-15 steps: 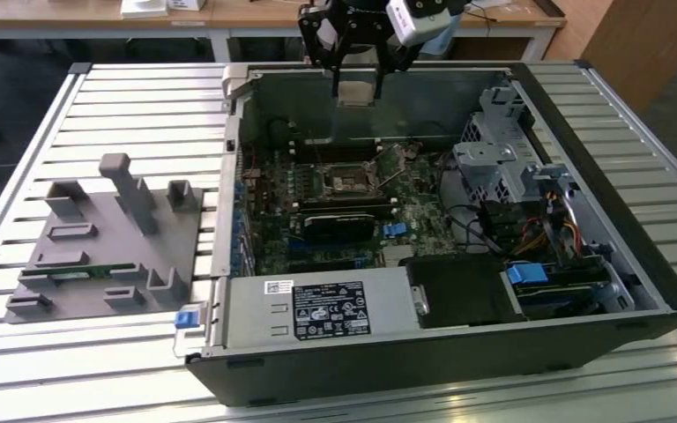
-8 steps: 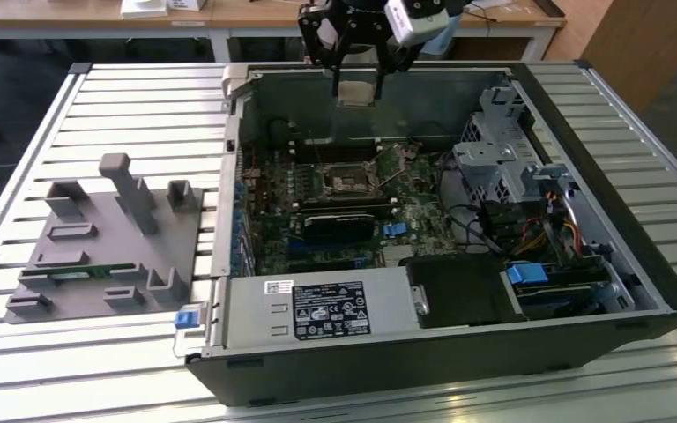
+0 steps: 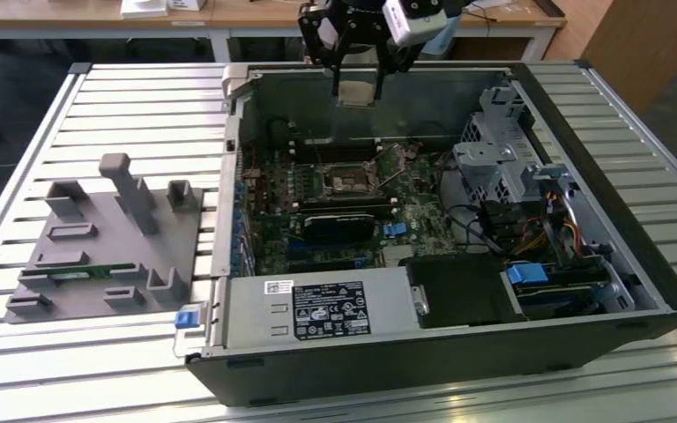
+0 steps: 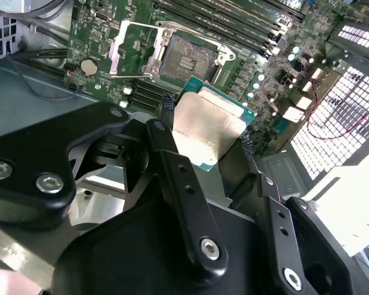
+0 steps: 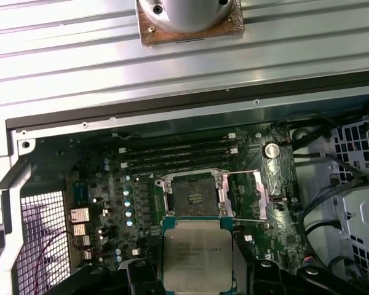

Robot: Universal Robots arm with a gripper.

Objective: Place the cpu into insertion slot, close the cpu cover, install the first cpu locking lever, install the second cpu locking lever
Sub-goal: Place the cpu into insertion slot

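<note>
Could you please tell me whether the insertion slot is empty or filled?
Empty: the insertion slot shows its bare dark centre, while the tool holds the cpu.

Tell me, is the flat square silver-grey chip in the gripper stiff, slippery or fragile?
The flat square silver-grey chip looks thin and rigid, so it probably will not bend. The gripper pinches only its narrow edges, so it may slip or tilt. Being thin, it seems light.

Silver-grey cpu [image 4: 206, 126], green circuit board [image 4: 93, 32], dark-centred insertion slot [image 4: 187, 58], black case [image 3: 433, 363]
</note>
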